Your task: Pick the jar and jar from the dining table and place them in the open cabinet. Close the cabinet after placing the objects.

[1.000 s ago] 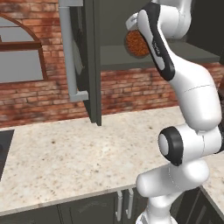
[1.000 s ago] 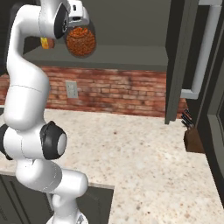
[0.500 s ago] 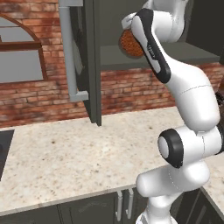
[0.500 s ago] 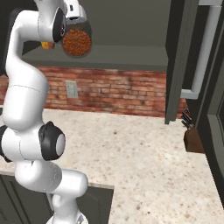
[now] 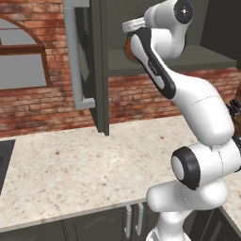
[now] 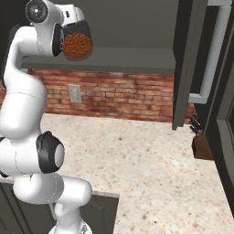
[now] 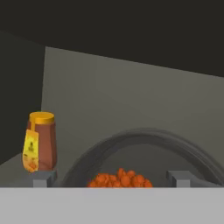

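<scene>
Hand view: one red-filled jar [image 7: 120, 179] below, one amber bottle [image 7: 40, 141] beside.

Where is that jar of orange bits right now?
The jar is held in the gripper just over the open cabinet shelf, at its left end in the right base view.
</scene>
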### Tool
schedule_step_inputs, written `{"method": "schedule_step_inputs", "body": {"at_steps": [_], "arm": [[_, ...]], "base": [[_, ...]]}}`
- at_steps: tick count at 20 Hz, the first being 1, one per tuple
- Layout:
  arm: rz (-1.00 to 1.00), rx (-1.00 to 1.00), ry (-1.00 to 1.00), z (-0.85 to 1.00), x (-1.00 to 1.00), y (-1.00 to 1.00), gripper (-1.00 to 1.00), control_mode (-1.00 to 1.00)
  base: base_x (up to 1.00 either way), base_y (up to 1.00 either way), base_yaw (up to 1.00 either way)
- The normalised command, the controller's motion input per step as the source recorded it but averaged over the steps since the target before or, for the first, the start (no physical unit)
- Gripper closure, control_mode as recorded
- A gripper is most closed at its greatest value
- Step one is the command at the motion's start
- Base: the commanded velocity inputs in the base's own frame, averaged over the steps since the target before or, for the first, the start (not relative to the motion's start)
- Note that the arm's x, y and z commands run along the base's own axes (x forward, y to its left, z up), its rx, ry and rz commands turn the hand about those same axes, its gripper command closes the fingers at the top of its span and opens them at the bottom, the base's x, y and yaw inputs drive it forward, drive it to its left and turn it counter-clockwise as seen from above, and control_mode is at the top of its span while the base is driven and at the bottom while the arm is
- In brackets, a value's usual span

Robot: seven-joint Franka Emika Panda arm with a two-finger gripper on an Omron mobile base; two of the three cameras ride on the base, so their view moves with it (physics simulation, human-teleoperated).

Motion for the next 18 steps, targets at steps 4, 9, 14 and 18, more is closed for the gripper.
{"method": "schedule_step_inputs", "body": {"at_steps": [4, 9, 14, 18], "arm": [[0.00, 0.00, 0.04, -0.08, 0.32, 0.08, -1.00, -1.00], [0.00, 0.00, 0.06, 0.00, 0.01, 0.00, -1.00, -1.00], [0.00, 0.00, 0.00, 0.03, 0.00, 0.00, -1.00, -1.00], [0.00, 0.00, 0.00, 0.00, -0.25, 0.00, -1.00, -1.00]], "base": [[0.00, 0.00, 0.00], [0.00, 0.00, 0.00], [0.00, 0.00, 0.00], [0.00, 0.00, 0.00]]}}
